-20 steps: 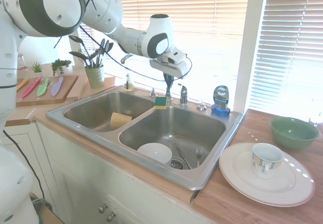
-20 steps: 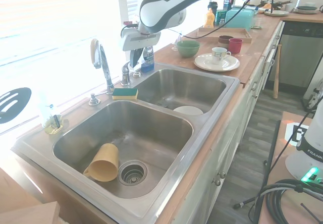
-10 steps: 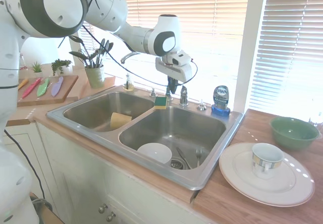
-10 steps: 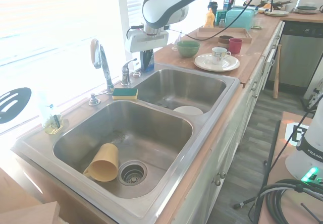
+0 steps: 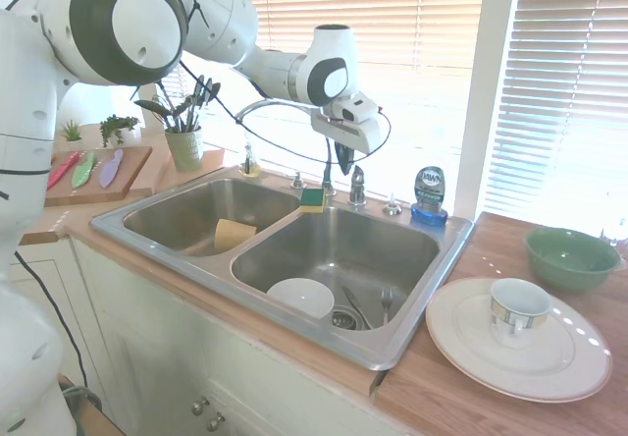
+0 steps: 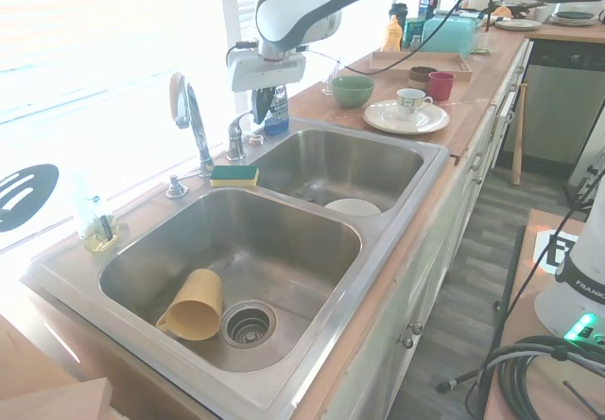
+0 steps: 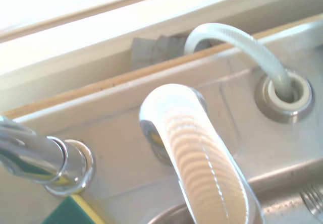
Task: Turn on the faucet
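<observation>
Gripper: the black two-finger gripper (image 5: 343, 158) is hovering just above the short chrome lever handle (image 5: 357, 187); it is clenched, holding nothing.
Faucet: the tall chrome gooseneck faucet (image 6: 190, 122) is standing on the steel sink's back ledge (image 6: 142, 214), beside the green-and-yellow sponge (image 6: 233, 174).

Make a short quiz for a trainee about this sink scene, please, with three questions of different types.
1. True or false: water is running from the faucet.
2. Multiple choice: what lies on the sink rim beside the faucet's base? A) a green and yellow sponge B) a fork C) a knife
3. Fill in: the mug on the counter stands on a white ____.

Key: 1 false, no stream is visible; 2 A; 3 plate.
</observation>
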Robot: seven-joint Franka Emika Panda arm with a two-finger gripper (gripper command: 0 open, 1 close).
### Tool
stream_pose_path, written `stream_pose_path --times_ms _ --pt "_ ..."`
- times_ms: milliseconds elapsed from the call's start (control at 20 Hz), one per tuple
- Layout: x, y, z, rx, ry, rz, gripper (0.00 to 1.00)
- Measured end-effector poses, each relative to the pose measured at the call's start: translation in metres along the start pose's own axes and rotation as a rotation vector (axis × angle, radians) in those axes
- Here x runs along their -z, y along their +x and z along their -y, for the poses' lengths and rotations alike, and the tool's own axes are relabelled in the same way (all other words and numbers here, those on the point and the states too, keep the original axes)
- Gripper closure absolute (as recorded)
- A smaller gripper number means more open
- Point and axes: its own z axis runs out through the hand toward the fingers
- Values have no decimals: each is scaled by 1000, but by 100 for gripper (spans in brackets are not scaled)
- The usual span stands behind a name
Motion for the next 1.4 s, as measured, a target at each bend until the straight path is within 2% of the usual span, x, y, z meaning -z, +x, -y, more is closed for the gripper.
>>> stream_pose_path --times_ms 350,900,1050,1400 --pt "13 9 17 15 112 -81 100" --pt "26 11 30 23 158 -92 100" --pt "12 12 23 7 116 -57 100" --pt "-8 -1 -15 -7 -64 57 100"
